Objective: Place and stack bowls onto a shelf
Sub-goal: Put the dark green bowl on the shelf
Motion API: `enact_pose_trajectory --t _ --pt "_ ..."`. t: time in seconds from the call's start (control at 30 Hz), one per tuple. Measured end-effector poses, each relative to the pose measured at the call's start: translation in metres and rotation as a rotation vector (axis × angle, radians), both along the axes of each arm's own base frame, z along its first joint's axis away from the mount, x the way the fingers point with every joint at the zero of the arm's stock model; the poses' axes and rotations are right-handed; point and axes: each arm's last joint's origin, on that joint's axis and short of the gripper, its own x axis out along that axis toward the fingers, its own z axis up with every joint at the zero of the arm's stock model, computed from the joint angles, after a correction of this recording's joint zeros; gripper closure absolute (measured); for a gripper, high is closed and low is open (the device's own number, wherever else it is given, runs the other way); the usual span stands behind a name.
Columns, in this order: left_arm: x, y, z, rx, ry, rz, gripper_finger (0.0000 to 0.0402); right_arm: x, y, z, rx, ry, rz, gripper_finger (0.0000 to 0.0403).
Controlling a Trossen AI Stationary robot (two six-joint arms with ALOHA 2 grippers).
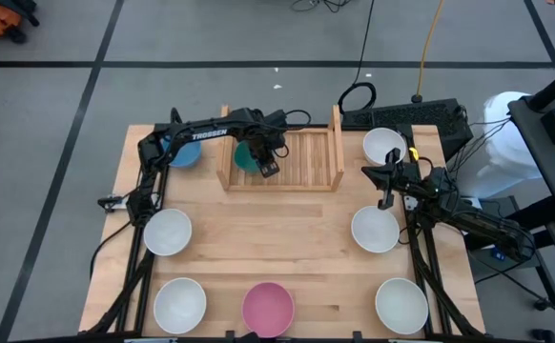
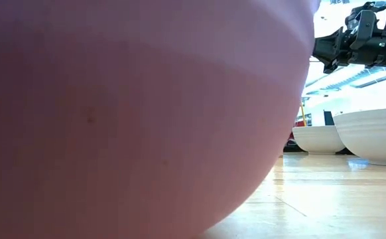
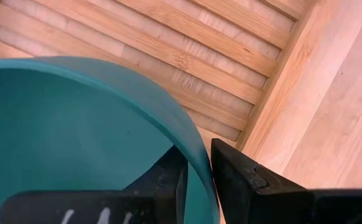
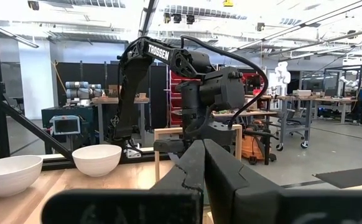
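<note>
- The left end effector is over the left part of the shelf, its fingers slightly spread astride the rim of the teal bowl; one finger is inside the bowl, one outside.
- The teal bowl sits on the slatted base of the shelf, directly beneath and beside this end effector.
- A blue bowl lies on the bench outside the shelf, beyond its left panel.
- The right end effector hangs with its fingers pressed together and holding nothing, between two white bowls and.
- The pink bowl rests at the near edge of the bench, well apart from both end effectors, with other white bowls around it.
</note>
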Motion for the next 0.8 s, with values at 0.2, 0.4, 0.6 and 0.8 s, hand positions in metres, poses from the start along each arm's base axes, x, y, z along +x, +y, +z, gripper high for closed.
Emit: enact_pose_trajectory --t 0.2,0.4,0.6,0.8 --pt "0.000 0.000 0.000 0.004 0.003 -0.026 0.0323 0.000 0.000 0.000 0.000 0.000 0.000 0.0403" --pt "0.001 -0.005 0.001 -0.003 -0.001 -0.040 0.0323 0.000 0.000 0.000 0.000 0.000 0.000 0.0403" --pt "0.001 -0.011 0.011 0.010 -0.026 -0.060 0.0323 0.000 0.000 0.000 -0.001 0.001 0.000 0.0403" --pt "-0.006 -0.014 0.036 0.058 -0.084 -0.085 0.0323 0.000 0.000 0.000 -0.038 0.011 -0.013 0.0403"
